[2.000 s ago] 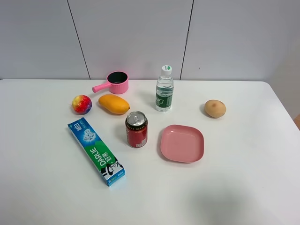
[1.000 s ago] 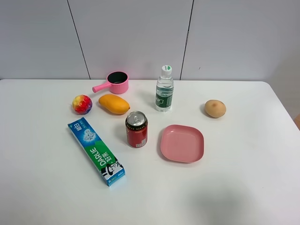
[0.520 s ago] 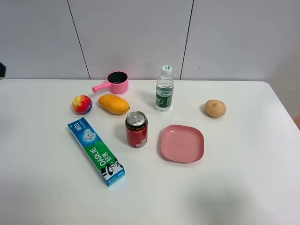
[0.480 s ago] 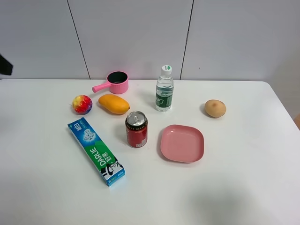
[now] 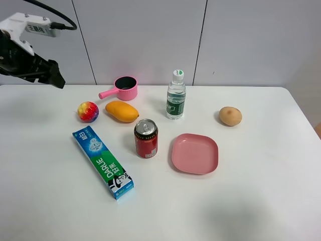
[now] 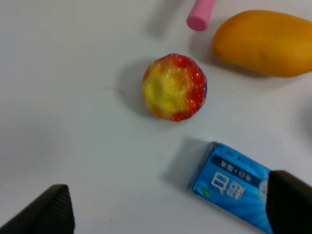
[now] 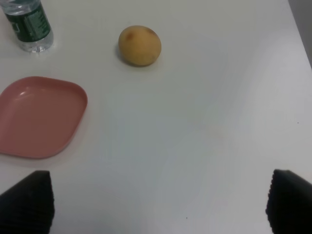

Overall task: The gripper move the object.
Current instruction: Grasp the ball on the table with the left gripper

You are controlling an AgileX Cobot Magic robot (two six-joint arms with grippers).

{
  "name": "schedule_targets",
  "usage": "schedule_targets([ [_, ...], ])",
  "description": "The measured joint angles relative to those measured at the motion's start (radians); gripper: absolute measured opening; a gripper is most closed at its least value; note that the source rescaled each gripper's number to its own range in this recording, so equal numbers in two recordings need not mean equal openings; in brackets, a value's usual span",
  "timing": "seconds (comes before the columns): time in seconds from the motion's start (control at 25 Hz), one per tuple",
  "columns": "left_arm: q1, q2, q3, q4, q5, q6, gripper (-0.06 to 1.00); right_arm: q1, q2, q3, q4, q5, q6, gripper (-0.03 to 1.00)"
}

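The high camera is looking down on the whole white table (image 5: pixel 261 201), facing the wall (image 5: pixel 150 40). The left wrist camera is hanging above the table off to the side of the bumpy ball (image 6: pixel 173 87), pointing down at a slant, and is sharing this ball, the mango (image 6: pixel 265 43) and one end of the toothpaste box (image 6: pixel 234 183) with the high view. The right wrist camera is looking from higher, sharing the potato (image 7: pixel 140 45), the pink plate (image 7: pixel 39 117) and the bottle (image 7: pixel 29 24).
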Motion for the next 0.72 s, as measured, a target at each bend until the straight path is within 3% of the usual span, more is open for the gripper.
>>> schedule_targets([
  [0.36,-0.086,0.185,-0.002,-0.013,-0.135,0.051,0.77,0.0,0.0,0.0,0.0,0.0,0.0,1.0],
  [0.72,-0.095,0.289,-0.002,-0.013,-0.232,0.095,0.77,0.0,0.0,0.0,0.0,0.0,0.0,1.0],
])
